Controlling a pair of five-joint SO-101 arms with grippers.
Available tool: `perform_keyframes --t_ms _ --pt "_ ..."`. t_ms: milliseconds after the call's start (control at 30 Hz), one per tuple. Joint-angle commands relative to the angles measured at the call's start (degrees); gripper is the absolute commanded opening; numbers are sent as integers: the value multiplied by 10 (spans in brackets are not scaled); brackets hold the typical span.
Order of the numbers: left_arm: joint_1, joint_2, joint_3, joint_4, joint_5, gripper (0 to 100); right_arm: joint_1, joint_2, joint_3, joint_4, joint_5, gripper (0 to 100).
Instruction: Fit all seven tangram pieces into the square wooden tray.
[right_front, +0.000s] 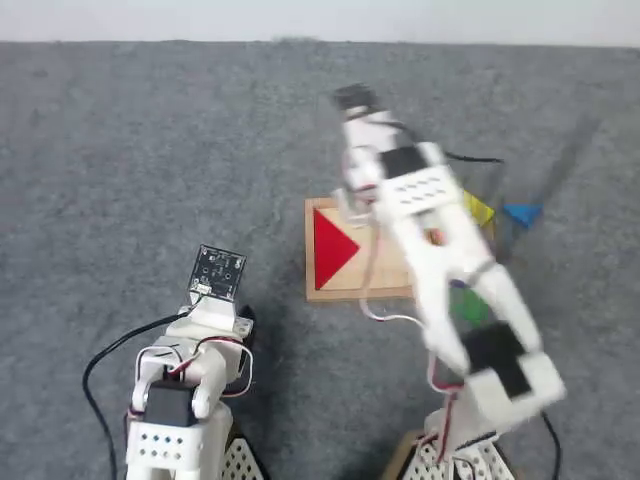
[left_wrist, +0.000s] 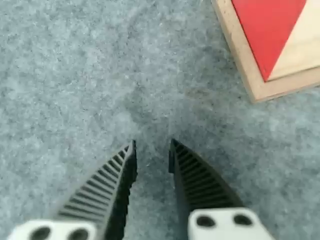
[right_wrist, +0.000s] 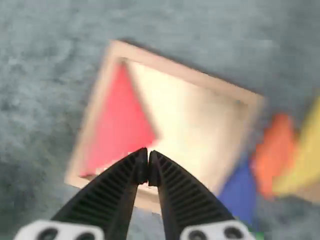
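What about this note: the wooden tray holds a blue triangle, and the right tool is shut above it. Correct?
No. The triangle in the wooden tray is red, not blue; the right wrist view shows it. The right tool is shut above it.

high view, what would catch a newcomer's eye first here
The red triangle stands out, lying along one side of the wooden tray on the grey carpet, with the white right arm stretched over the tray. The right end effector hangs shut above the tray, and a yellow piece and a blue piece lie loose on the carpet beyond it.
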Motion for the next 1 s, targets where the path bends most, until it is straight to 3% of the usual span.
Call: perform_keyframes --t_ms 0,267,700,967 --pt "-4 -7 -7 2 5 101 83 -106 50 -7 47 10" --pt "-4 -7 -7 2 5 101 196 -60 89 -23 100 139" --pt "-4 -7 -7 2 5 101 214 208 -144 -35 82 145" --pt "-4 -7 -7 2 5 101 215 246 -189 -19 83 145"
